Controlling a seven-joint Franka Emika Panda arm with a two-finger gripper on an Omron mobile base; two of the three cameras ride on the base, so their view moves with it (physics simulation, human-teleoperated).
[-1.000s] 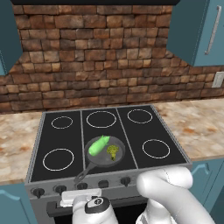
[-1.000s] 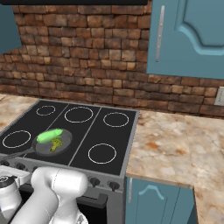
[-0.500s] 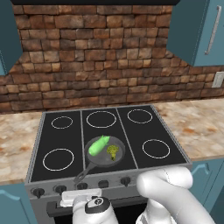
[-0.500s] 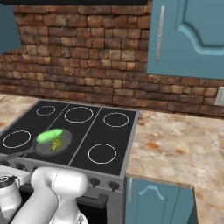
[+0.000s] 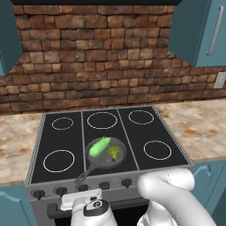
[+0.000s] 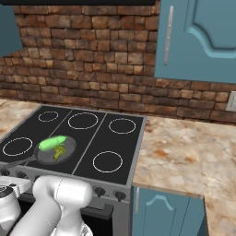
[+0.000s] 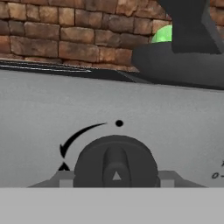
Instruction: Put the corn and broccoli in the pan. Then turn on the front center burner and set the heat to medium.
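1. The corn [image 5: 99, 146] is lying in the pan [image 5: 105, 161], along the pan's far-left side, its tapered ends pointing toward the stove's near-left and far-right corners; in the right base view the corn [image 6: 52, 142] is lying across the far part of the pan [image 6: 46, 158].
2. The broccoli [image 5: 114, 152] is sitting in the pan just beside the corn, on the side toward the stove's right edge; from the right base view the broccoli [image 6: 58, 153] is resting nearer the stove's front edge than the corn.
3. The pan is sitting on the front center burner [image 5: 115, 170], the near half of the middle panel of the black glass cooktop [image 5: 66, 132], with its thin handle [image 5: 84, 173] reaching toward the stove's near-left corner.
4. The hand view is looking straight at a dark round knob [image 7: 115, 166] on the stove's grey front panel [image 7: 175, 131], with a curved arrow and a dot printed above it.
5. The tool [image 5: 95, 207] is hanging low in front of the stove's front edge, near the row of knobs [image 5: 104, 185]; I cannot tell whether its fingers are open or closed.
6. A brick wall [image 5: 88, 53] is standing behind the stove, and the speckled desk [image 6: 184, 152] is running along the stove's right edge.
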